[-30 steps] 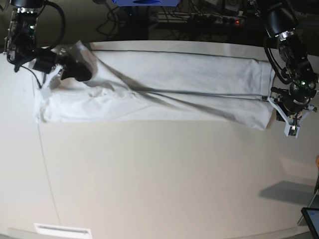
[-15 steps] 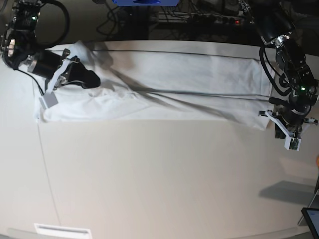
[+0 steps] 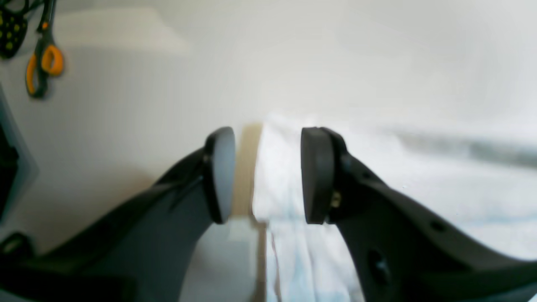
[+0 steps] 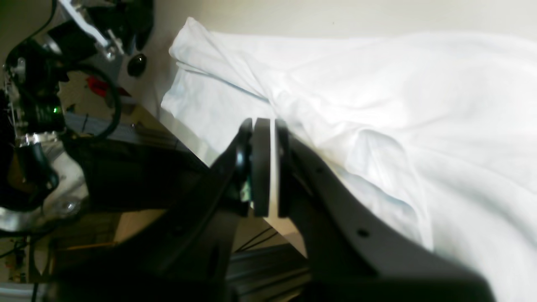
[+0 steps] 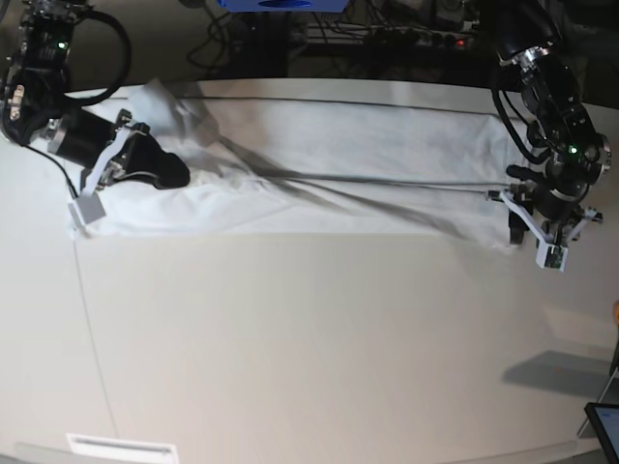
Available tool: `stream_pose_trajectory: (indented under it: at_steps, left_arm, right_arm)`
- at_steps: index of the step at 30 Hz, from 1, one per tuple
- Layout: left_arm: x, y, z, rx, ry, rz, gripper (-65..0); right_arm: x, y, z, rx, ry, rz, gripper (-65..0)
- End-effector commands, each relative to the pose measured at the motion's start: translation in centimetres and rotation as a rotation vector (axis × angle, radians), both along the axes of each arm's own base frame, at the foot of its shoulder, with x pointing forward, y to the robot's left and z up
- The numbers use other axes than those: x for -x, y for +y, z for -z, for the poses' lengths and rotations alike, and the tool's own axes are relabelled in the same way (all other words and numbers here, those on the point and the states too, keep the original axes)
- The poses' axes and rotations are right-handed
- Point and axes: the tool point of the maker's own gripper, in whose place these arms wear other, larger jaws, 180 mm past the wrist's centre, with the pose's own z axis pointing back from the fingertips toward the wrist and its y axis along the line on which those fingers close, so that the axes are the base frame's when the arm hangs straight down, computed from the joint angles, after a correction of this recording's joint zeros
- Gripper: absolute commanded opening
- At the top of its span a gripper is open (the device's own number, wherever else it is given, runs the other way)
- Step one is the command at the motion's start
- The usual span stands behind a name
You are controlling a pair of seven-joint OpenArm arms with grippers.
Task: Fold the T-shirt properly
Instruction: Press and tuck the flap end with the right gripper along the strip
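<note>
The white T-shirt lies as a long folded band across the back of the table. My right gripper is above its left end. In the right wrist view this gripper is shut with nothing between the pads, and the shirt lies below, clear of the fingers. My left gripper is at the shirt's right end. In the left wrist view it is open, and the shirt's edge lies below and between the jaws.
Orange-handled scissors lie on the table beyond the shirt's right end. A tablet corner shows at the front right. Cables and a power strip run behind the back edge. A white label sits at the front left.
My right gripper moved toward the table's front and the cloth at the shirt's left end stayed as it was. My left gripper moved in toward the shirt's right end and now sits open over its edge.
</note>
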Motion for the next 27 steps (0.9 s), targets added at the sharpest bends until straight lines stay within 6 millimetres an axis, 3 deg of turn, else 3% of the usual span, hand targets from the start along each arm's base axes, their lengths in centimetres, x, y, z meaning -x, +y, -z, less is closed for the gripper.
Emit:
stream_pose_trajectory:
  at_steps: [1, 10, 18, 27]
  left_arm:
    - [-0.5, 0.5, -1.4, -0.017, -0.045, -0.002, -39.6]
    - [0.2, 0.9, 1.2, 0.017, 0.022, -0.019, -39.6]
    - [0.2, 1.3, 0.8, 0.01, 0.014, -0.025, -39.6]
    - [0.2, 1.4, 0.8, 0.007, 0.014, -0.026, -39.6]
  right_arm:
    - [-0.4, 0.1, -1.2, -0.017, -0.045, -0.004, -63.4]
    - [-0.1, 0.2, -0.4, -0.03, -0.016, -0.002, -63.4]
    - [0.0, -0.8, 2.6, -0.063, 0.093, 0.044, -63.4]
    - [-2.0, -1.9, 5.2, -0.108, 0.174, 0.096, -63.4]
